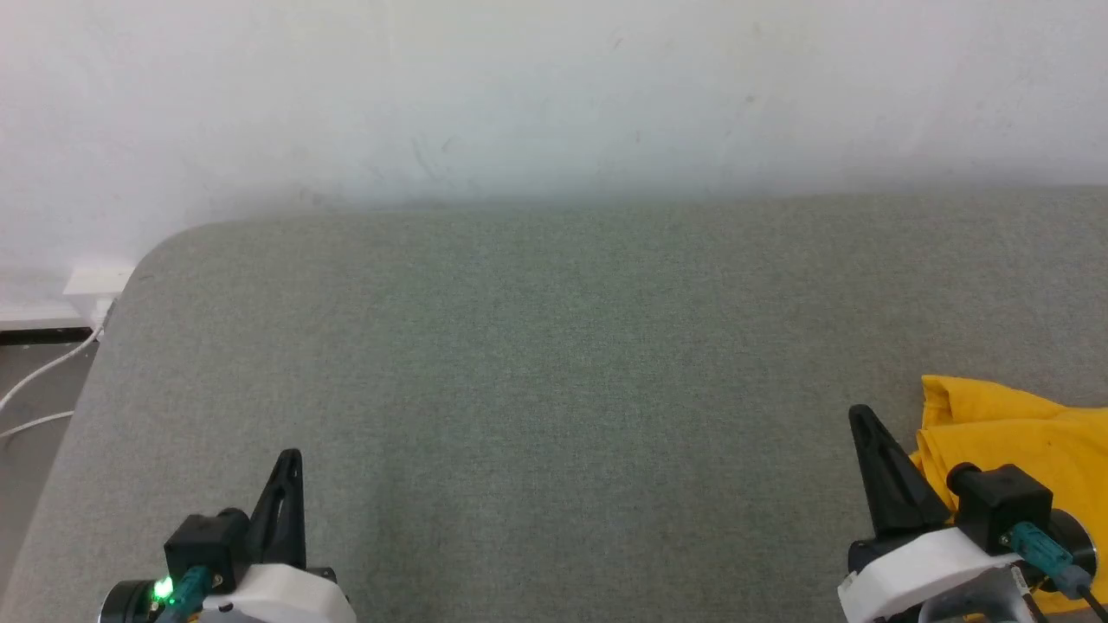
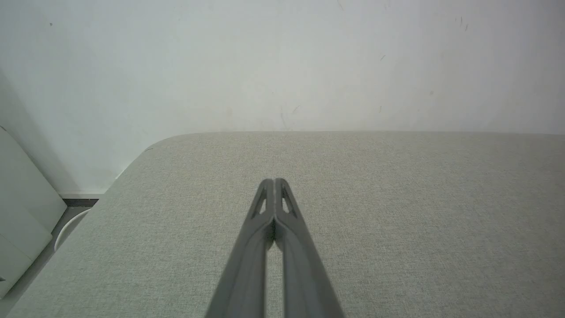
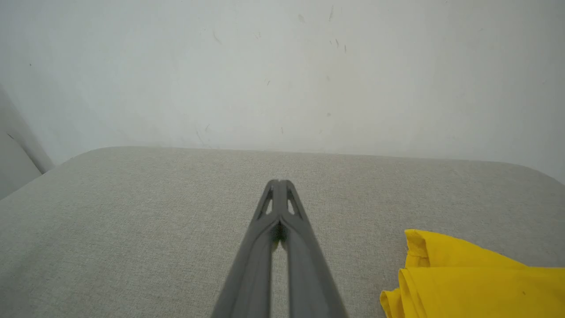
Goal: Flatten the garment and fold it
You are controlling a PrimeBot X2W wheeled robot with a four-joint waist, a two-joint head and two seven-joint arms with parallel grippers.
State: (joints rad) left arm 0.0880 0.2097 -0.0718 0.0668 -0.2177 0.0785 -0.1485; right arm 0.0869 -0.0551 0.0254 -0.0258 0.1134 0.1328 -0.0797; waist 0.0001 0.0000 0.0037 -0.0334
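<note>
The yellow garment (image 1: 1021, 433) lies bunched in folds at the right edge of the grey cushioned surface (image 1: 554, 363), partly cut off by the picture's edge; its print is hidden. It also lies at the lower right of the right wrist view as the yellow garment (image 3: 468, 278). My right gripper (image 1: 859, 414) is just left of it, apart from the cloth, with fingertips pressed together and nothing held, as the right gripper (image 3: 278, 182) shows. My left gripper (image 1: 293, 455) sits at the lower left over bare surface, also shut and empty, seen close as the left gripper (image 2: 273, 181).
A white wall (image 1: 554, 95) rises directly behind the surface. The surface's rounded left corner (image 1: 164, 251) drops to a floor with a white socket box (image 1: 95, 281) and white cables (image 1: 43, 381).
</note>
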